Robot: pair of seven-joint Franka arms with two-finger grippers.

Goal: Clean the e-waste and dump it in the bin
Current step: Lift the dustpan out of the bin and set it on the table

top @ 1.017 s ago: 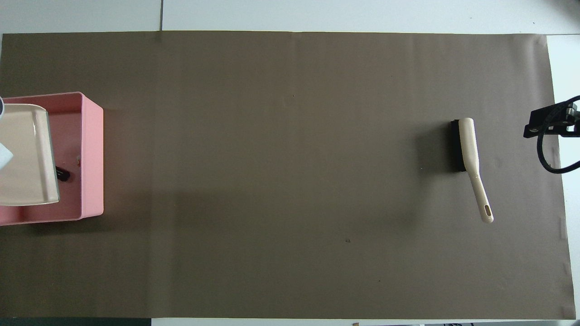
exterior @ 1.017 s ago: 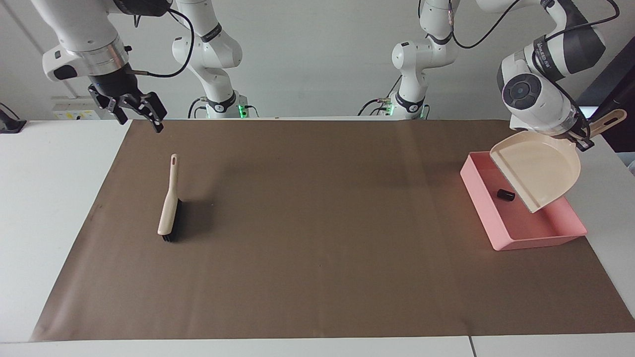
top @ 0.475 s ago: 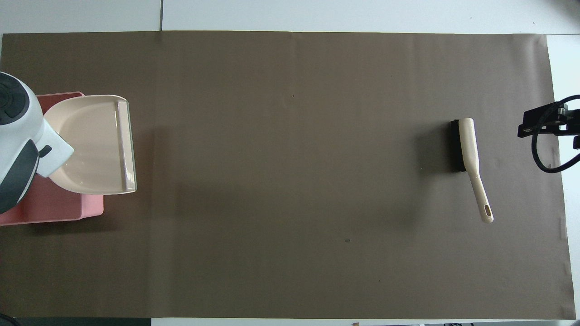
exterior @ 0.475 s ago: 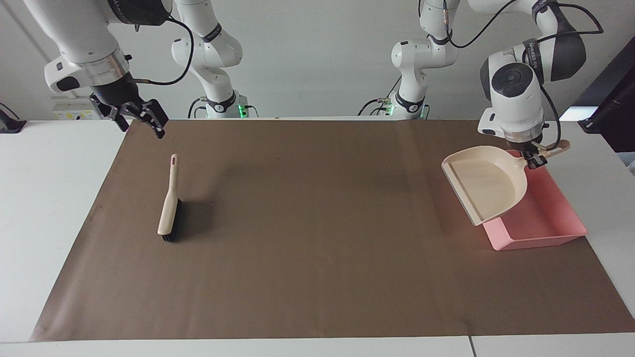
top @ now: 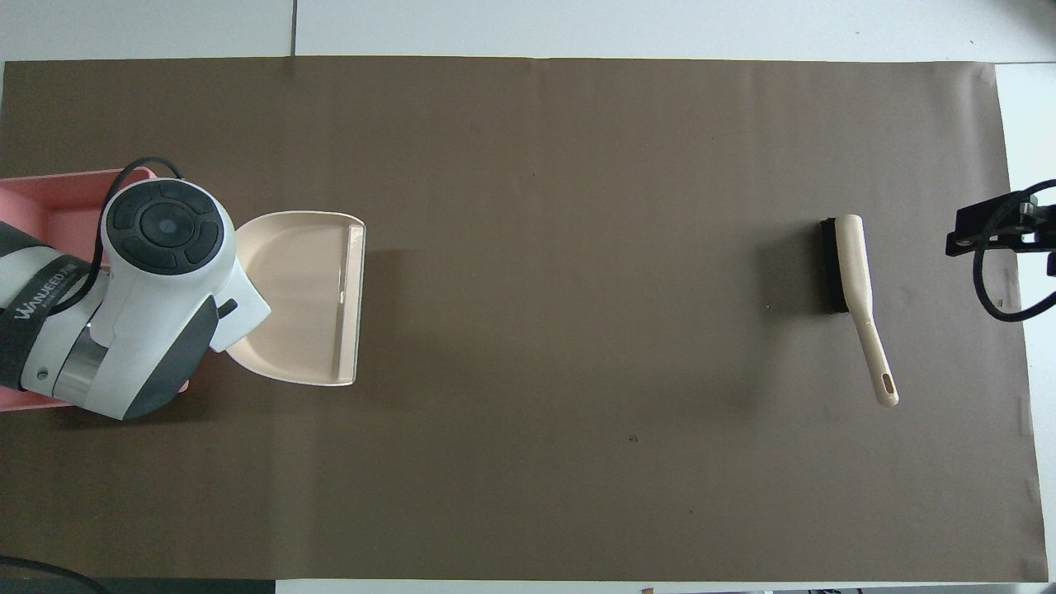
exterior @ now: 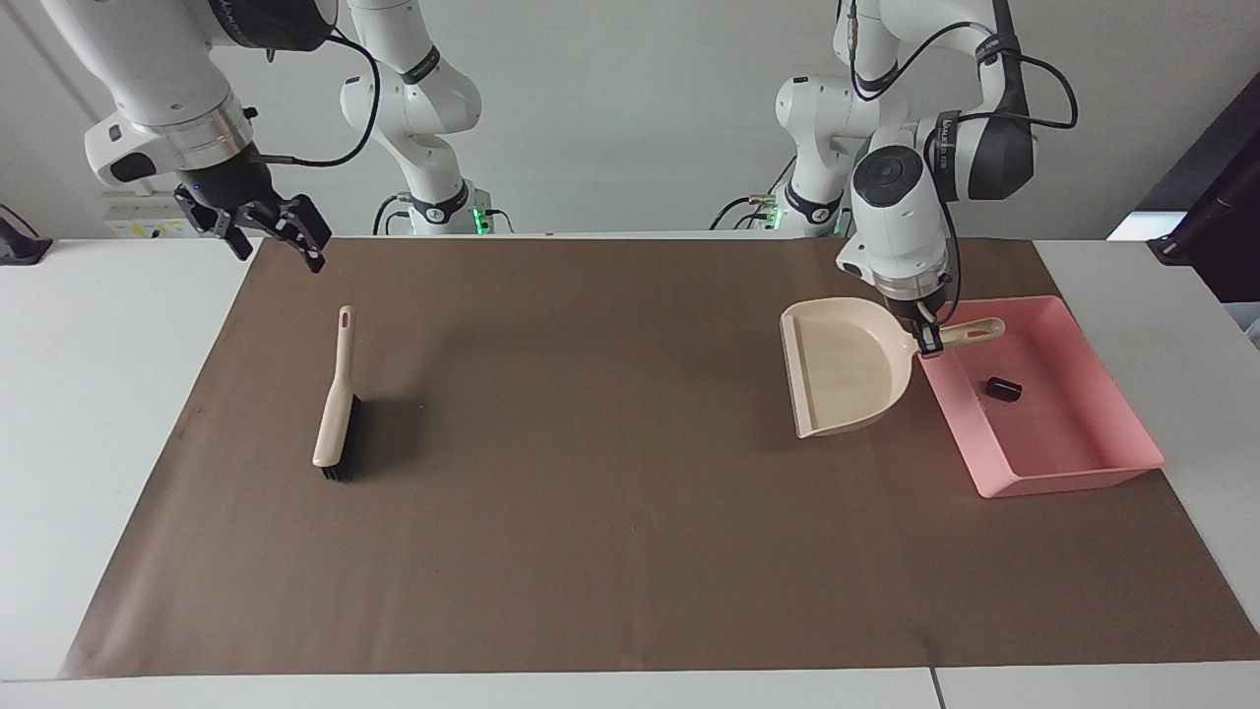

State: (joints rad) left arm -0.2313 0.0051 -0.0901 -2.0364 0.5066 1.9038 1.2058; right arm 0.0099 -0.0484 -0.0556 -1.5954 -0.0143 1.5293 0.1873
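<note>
over by the bin [exterior: 1073, 471] my left gripper [exterior: 928, 340] is clamped on the dustpan [exterior: 845, 369] handle — light, stiff plastic; right gripper [exterior: 266, 228] hangs open.

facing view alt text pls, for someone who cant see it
The left tool holds a beige dustpan by its handle beside the pink bin, which has a small black block in it. Toward the right arm's end of the brown mat, a brush lies flat, the open right tool raised above the mat's edge.
</note>
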